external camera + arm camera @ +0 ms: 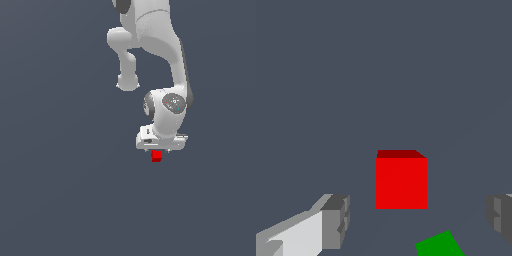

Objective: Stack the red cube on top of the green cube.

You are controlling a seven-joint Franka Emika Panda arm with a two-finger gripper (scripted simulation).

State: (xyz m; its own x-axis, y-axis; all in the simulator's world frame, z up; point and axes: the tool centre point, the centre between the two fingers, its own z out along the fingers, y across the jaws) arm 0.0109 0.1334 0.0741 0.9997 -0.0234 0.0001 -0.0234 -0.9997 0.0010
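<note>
Clearly, the end effector [416,220] is spread wide and has hold of nothing: in the wrist view its two grey fingertips [336,220] stand far apart at either side of the picture, with open bench surface showing between each of them and the cube. The red cube [401,182] sits between the fingers, touching neither, and appears to rest on the dark bench [381,75]. In the exterior view the red cube [156,156] peeks out just below the white end effector [161,148], which hangs close above it, the arm [150,45] reaching in from the top of that picture.

Outward from there, the green cube [440,245] lies just beside the red one. Only a corner of it shows at the edge of the wrist view, turned at an angle to the red cube, and the exterior view does not show it at all; I judge it is hidden under the end effector.

That closeness is the chief risk. If the end effector descends as it stands, a finger or the palm could strike the green cube and shove it, since it lies so near the line of the grasp. The red cube also sits nearer one finger than the other, so a closing stroke may drag it sideways before both pads meet it, perhaps into its neighbour. A skewed grip would then carry through to a crooked placement on a target that is itself rotated.
</note>
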